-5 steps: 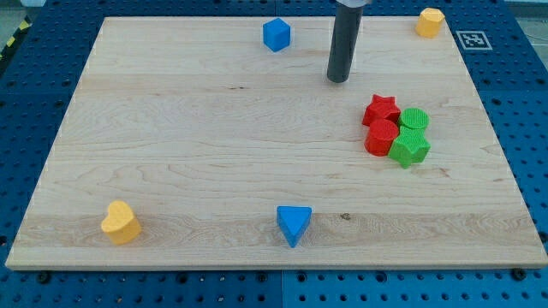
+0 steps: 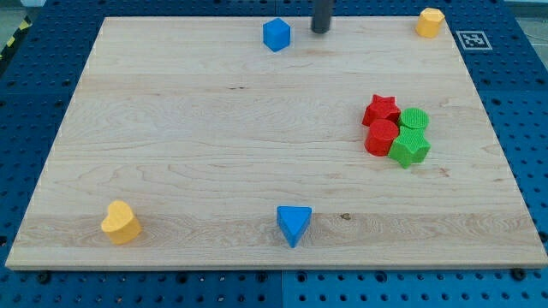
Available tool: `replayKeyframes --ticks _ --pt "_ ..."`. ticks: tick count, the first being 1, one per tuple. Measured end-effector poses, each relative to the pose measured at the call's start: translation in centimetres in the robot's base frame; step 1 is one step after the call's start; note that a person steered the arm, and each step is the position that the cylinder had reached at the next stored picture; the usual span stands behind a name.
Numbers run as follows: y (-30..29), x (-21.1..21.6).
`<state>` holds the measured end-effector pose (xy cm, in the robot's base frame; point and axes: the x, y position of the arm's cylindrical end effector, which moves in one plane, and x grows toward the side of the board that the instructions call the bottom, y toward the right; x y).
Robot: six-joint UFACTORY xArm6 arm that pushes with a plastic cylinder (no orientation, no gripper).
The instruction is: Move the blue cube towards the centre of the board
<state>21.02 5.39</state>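
You are looking down at a pale wooden board resting on a blue pegboard table. Your arm carries no gripper, only a dark rod, so nothing opens or closes; my tip touches down near the board's top edge, at about 12 o'clock from the centre. The blue cube sits just to the tip's 9 o'clock side, near but apart from it, also close to the top edge. It is small, bright blue, and turned so one corner faces the view's bottom.

Between the cube and the board's centre nothing blocks the way. Toward 3 o'clock from the centre a tight cluster sits together: a red star, a red cylinder, a green cylinder and a green block with an angular outline, all touching. At 6 o'clock lies a blue triangle. A yellow heart-like block sits near 8 o'clock, and a yellow block occupies the top right corner, near 2 o'clock.
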Motion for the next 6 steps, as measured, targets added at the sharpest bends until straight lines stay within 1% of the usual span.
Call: replayKeyframes --ticks 1,2,3,4,5,6 --pt "-4.7 -1.5" --pt "-6.6 0.7" --pt "-6.2 2.7" --pt "-6.1 3.0" --pt "-3.1 2.7" --pt "-2.1 4.4"
